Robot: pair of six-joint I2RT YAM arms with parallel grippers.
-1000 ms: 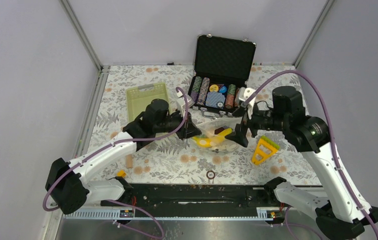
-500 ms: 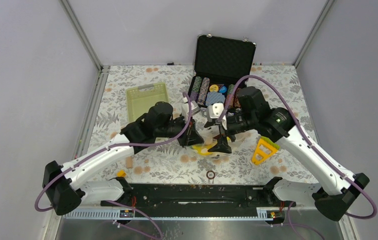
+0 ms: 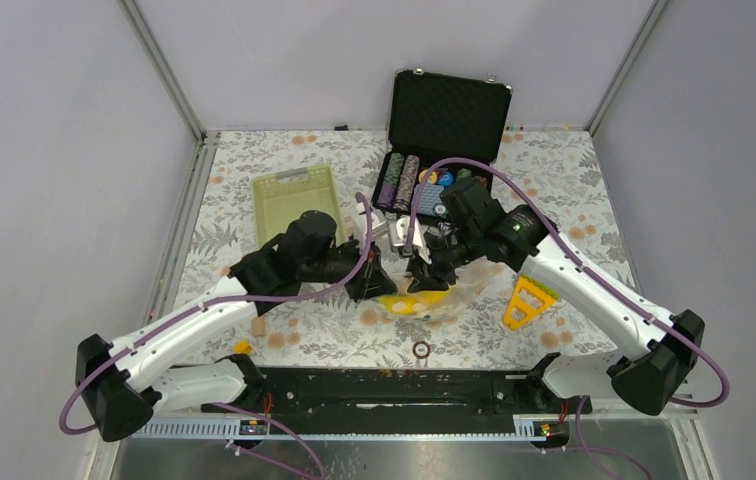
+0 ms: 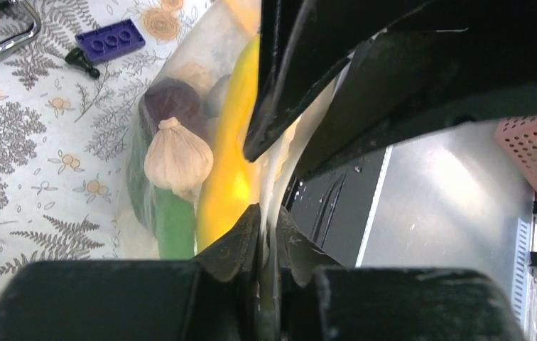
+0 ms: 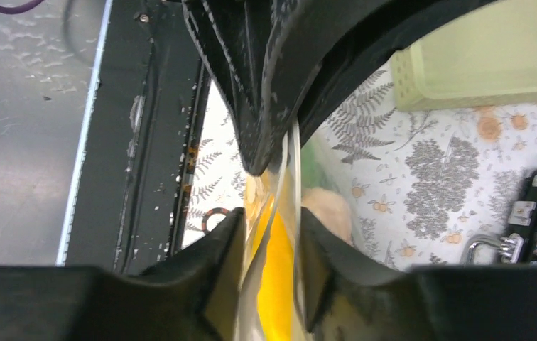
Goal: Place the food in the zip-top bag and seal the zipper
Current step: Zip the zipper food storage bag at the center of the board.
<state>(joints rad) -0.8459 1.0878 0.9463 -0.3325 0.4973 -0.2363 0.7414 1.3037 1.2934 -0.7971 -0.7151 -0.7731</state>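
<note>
Pinching one end of the zipper (image 4: 274,186), the left gripper (image 4: 264,227) is clamped tight on the bag (image 4: 194,64) at its mouth edge. It holds that edge up off the table (image 3: 574,200), probably as an anchor so the strip is taut for sealing. The right gripper (image 5: 269,227) sits just beside it, toward 3 o'clock in the top view. Its jaws are apart and straddle the same edge, and the plastic between them looks loose rather than pressed. That placement suggests the plan is a pinch next to the anchor, then a slide away from it along the strip.

The bag lies near the middle of the table, a little toward 6 o'clock, between the two grippers. The food that shows in the wrist views is inside it. The banana (image 4: 230,192) runs along just under the mouth, with the garlic (image 4: 178,158), a green pepper (image 4: 173,227) and the dark grapes (image 4: 172,103) behind it. Loading therefore looks finished and closing looks like the step in hand. The banana lies so close to the zipper that it may crowd the strip.

From the bag, the basket (image 3: 296,200) is at 10 o'clock, the chip case (image 3: 451,115) at 12 and the yellow tool (image 3: 527,303) at 3, all clear of the work.

No brand, label or writing can be read. The chips show only stripes, and the bag shows only cream dots.
</note>
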